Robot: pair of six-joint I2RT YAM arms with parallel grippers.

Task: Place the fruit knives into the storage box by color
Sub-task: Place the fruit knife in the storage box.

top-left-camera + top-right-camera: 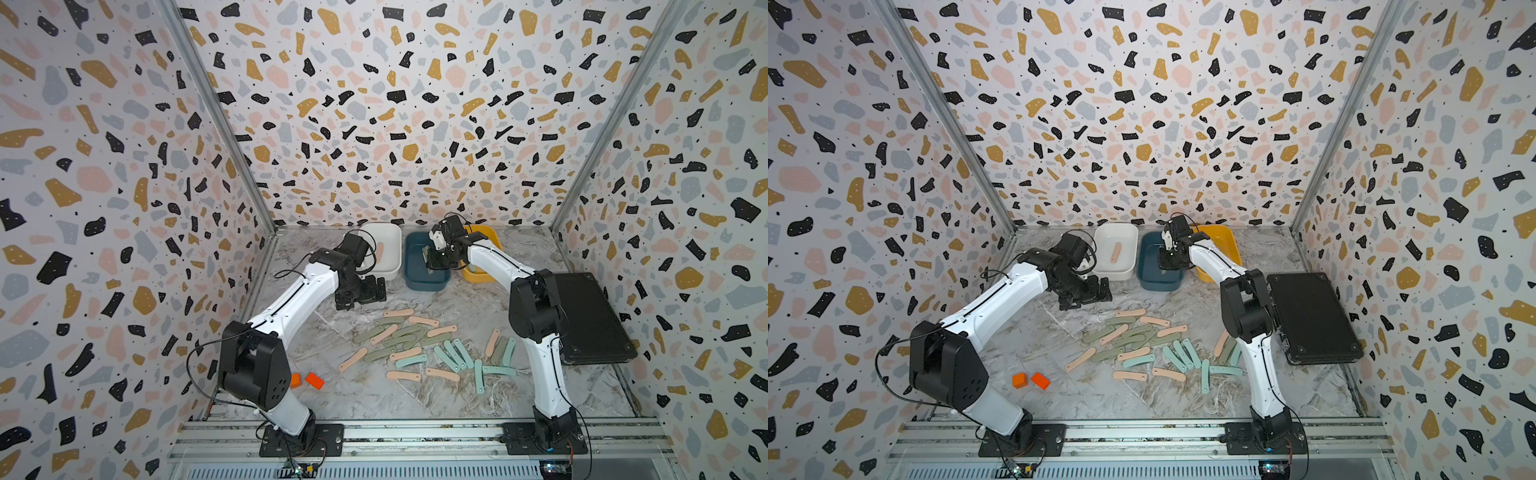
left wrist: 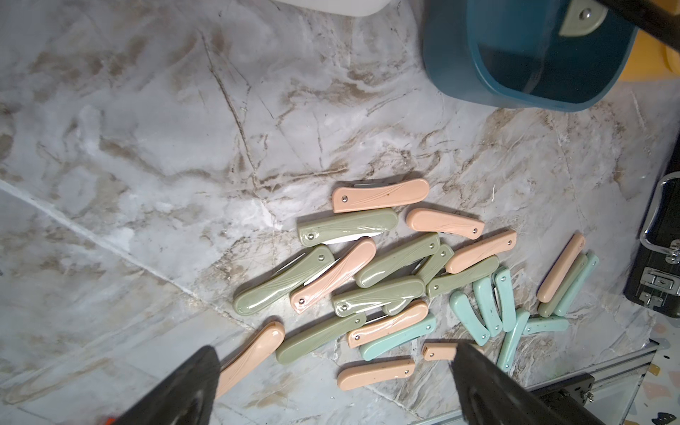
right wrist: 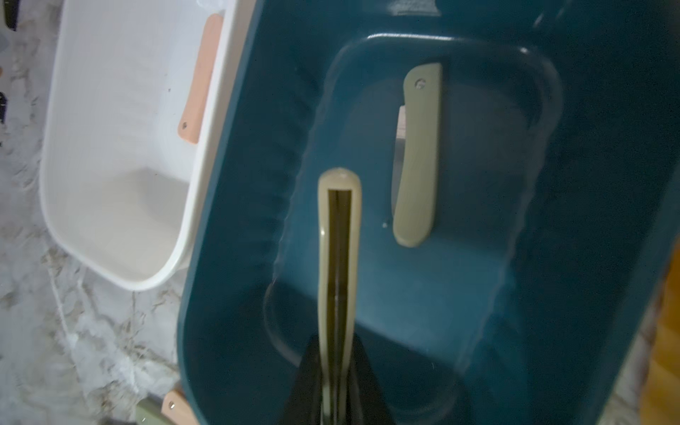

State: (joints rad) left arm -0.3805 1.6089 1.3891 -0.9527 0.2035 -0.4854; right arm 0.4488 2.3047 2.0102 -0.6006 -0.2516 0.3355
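Observation:
Several fruit knives point(image 1: 415, 345) point(image 2: 386, 279) in pink, sage green and mint teal lie scattered mid-table. My left gripper point(image 1: 360, 296) point(image 2: 335, 353) hangs open and holds nothing, just behind the pile and in front of the white box point(image 1: 1113, 274). One pink knife point(image 1: 1116, 252) lies in that box. My right gripper point(image 1: 436, 261) point(image 3: 336, 353) is shut on a sage green knife point(image 3: 338, 239), held edge-on over the inside of the blue box point(image 1: 415, 284). Another sage green knife point(image 3: 417, 154) lies on that box's floor. The yellow box point(image 1: 1221, 245) stands to the right, partly hidden by the right arm.
A closed black case point(image 1: 590, 316) lies at the right of the table, next to the right arm. Two small orange blocks point(image 1: 309, 380) sit near the left arm's base. A metal rail point(image 1: 415, 432) runs along the front edge.

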